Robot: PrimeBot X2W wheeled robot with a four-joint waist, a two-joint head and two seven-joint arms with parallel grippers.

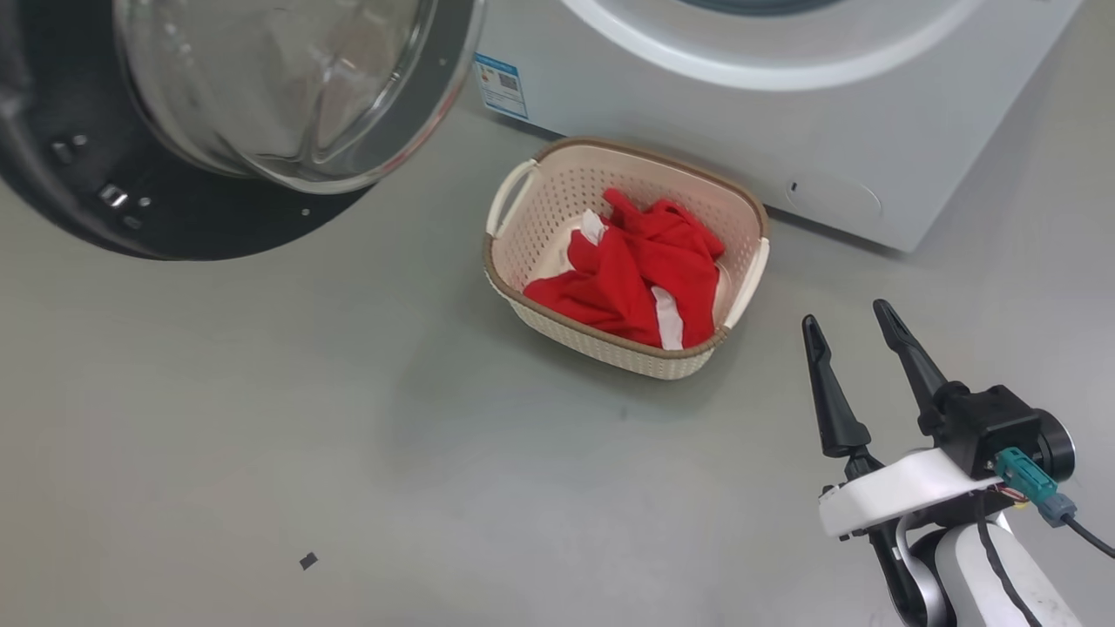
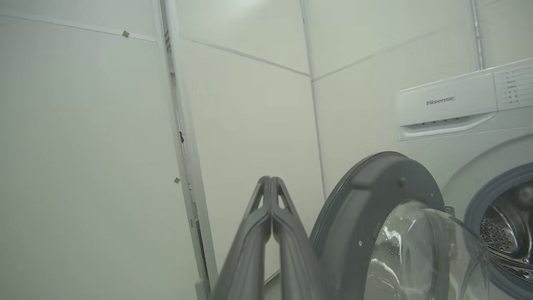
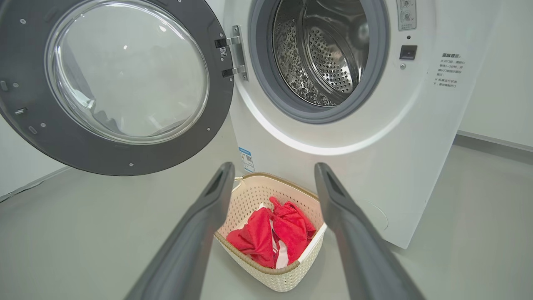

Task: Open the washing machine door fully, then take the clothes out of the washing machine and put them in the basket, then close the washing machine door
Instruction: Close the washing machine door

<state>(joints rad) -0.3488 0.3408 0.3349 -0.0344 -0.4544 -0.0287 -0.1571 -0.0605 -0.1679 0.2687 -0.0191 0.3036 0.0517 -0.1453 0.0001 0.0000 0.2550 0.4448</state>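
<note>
clothes (image 1: 640,270) lie red in the basket (image 1: 557,196) before the washing machine (image 1: 697,131), its door (image 1: 174,226) wide open. our right gripper (image 1: 846,314) hangs spread, empty; the left gripper (image 2: 270,180), pinched shut on nothing, seems behind the door. we fear a glancing push leaves it unlatched.

head view looks steeply down on the basket (image 1: 557,192); right wrist view shares it from low; left wrist view faces the washing machine door (image 2: 366,196).
</note>
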